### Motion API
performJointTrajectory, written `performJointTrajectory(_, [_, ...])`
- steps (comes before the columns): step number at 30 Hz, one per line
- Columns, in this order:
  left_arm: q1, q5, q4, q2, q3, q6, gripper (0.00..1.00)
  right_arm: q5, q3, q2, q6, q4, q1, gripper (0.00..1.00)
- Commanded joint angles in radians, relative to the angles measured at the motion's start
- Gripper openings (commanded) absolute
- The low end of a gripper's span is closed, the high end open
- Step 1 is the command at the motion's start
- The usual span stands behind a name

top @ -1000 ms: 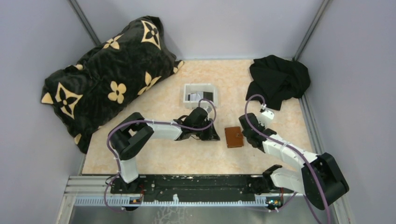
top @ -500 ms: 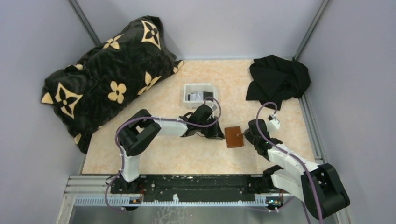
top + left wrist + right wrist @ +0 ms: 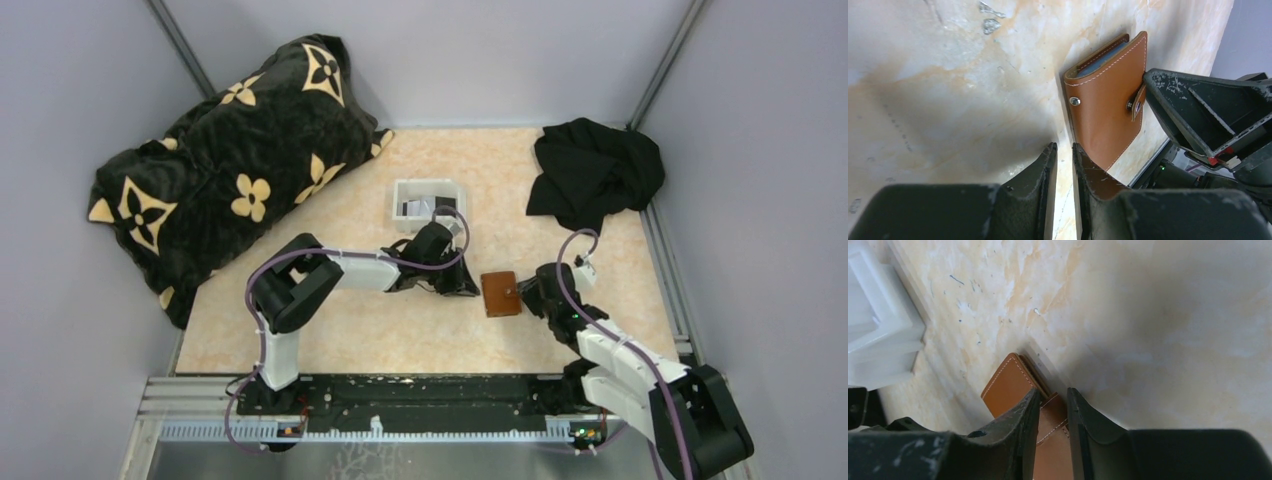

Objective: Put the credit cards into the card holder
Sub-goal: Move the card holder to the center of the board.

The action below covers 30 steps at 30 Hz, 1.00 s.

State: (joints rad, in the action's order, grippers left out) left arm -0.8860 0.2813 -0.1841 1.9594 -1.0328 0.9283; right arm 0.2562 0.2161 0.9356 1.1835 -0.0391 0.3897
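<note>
- the card holder (image 3: pixel 500 294) lies shut and flat on the bench (image 3: pixel 350 340), in the middle, between the two end effectors.
- it is brown, and a small strap with a snap sits at its edge on the right arm's side.
- the left end effector (image 3: pixel 1063 147) is down low at the holder's other edge. its fingers are only a little way apart, and bare bench shows in the gap. it holds nothing. one finger tip is just by the holder's corner.
- the right end effector (image 3: pixel 1054 392) is at the strap side. its fingers are close together and the brown strap shows in the gap. i cannot tell if they pinch it.
- the credit cards (image 3: pixel 420 208) lie in the white tray (image 3: pixel 430 183), behind the left end effector and apart from the holder. they are too small to count.
- a black blanket with gold flowers (image 3: pixel 230 160) is at the far left, and a black cloth (image 3: pixel 595 175) is at the far right.
</note>
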Motion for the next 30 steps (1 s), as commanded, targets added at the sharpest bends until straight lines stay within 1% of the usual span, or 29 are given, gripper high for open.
performJointTrajectory(1, [0.028, -0.044, 0.055, -0.010, 0.046, -0.005, 0.25, -0.051, -0.050, -0.024, 0.073, 0.026, -0.001, 0.28])
performJointTrajectory(4, [0.050, -0.040, 0.039, -0.023, 0.072, 0.001, 0.25, -0.032, -0.061, -0.032, 0.110, 0.043, 0.035, 0.27])
performJointTrajectory(9, [0.087, -0.036, 0.009, -0.058, 0.122, 0.004, 0.25, 0.048, -0.057, -0.019, 0.174, 0.059, 0.130, 0.27])
performJointTrajectory(15, [0.117, -0.039, -0.006, -0.110, 0.182, -0.004, 0.25, 0.138, -0.048, 0.028, 0.248, 0.120, 0.217, 0.27])
performJointTrajectory(17, [0.125, -0.037, -0.011, -0.127, 0.200, -0.010, 0.25, 0.162, -0.032, 0.058, 0.246, 0.134, 0.237, 0.27])
performJointTrajectory(20, [0.133, -0.045, 0.000, -0.152, 0.215, -0.026, 0.25, 0.163, -0.031, 0.107, 0.242, 0.213, 0.258, 0.27])
performJointTrajectory(25, [0.149, -0.053, 0.001, -0.213, 0.247, -0.040, 0.25, 0.169, 0.012, 0.209, 0.217, 0.283, 0.297, 0.27])
performJointTrajectory(27, [0.151, -0.054, -0.001, -0.235, 0.259, -0.043, 0.25, 0.176, 0.027, 0.218, 0.195, 0.292, 0.306, 0.28])
performJointTrajectory(30, [0.150, -0.042, -0.017, -0.257, 0.273, -0.042, 0.25, 0.205, 0.035, 0.184, 0.141, 0.262, 0.312, 0.31])
